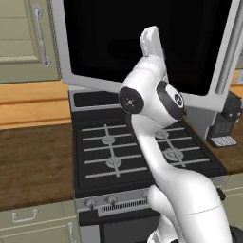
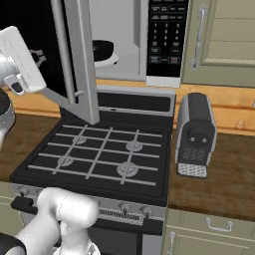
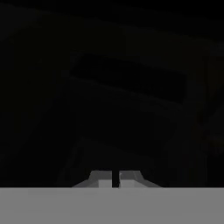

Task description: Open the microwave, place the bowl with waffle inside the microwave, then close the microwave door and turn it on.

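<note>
Microwave door (image 1: 142,42) is the thing in play now: it stands swung open, filling the top of the left base view with its black glass, and shows edge-on as a silver slab at upper left-centre of the right base view. Behind it the microwave (image 2: 167,40) cavity is lit grey, and the bowl (image 2: 102,50) already sits on the white turntable inside, upper centre of the right base view; waffle can't be made out from here. Gripper (image 3: 115,178) is closed with nothing between the tips, pointed at the dark glass, very near it, contact unclear. My read: door is a stiff, rigid hinged panel, light to swing, glass slick and a bit fragile, so a flat push on the glass or silver frame toward the free edge should do, no grasp needed. Long bar handle (image 1: 228,47) at upper right of the left base view is the other hold. Stove (image 2: 99,154) sits below, coffee machine (image 2: 195,134) beside it.
</note>
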